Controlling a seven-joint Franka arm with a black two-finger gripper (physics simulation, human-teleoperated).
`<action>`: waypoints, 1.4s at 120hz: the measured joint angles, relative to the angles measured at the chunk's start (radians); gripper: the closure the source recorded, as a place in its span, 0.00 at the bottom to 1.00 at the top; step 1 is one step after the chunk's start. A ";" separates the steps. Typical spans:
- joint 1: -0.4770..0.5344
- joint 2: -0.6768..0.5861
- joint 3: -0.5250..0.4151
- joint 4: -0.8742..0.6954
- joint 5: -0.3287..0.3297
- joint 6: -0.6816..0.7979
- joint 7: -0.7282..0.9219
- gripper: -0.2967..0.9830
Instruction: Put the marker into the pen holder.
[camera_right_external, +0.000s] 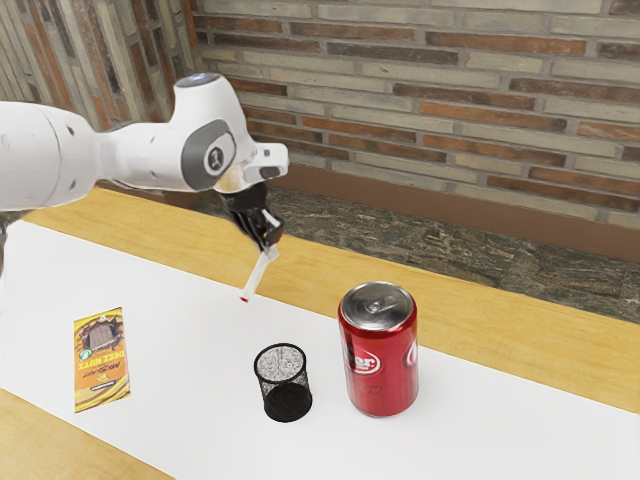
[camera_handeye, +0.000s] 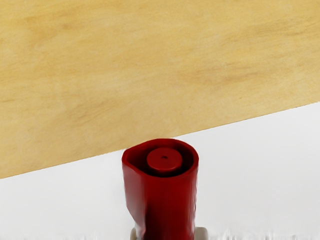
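I had the marker (camera_right_external: 257, 277) pinched in my gripper (camera_right_external: 269, 246), tilted in the air and apart from the pen holder (camera_right_external: 287, 402), so grasping looked done, with carrying, lining up and release left

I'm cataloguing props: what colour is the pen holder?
The pen holder is black, seen best in the exterior view.
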 joint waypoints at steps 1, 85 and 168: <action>-0.007 -0.009 0.000 -0.010 0.002 0.003 -0.003 0.85; -0.206 -0.161 0.001 -0.248 0.086 0.212 -0.236 0.85; -0.274 -0.255 0.008 -0.443 0.096 0.235 -0.354 0.83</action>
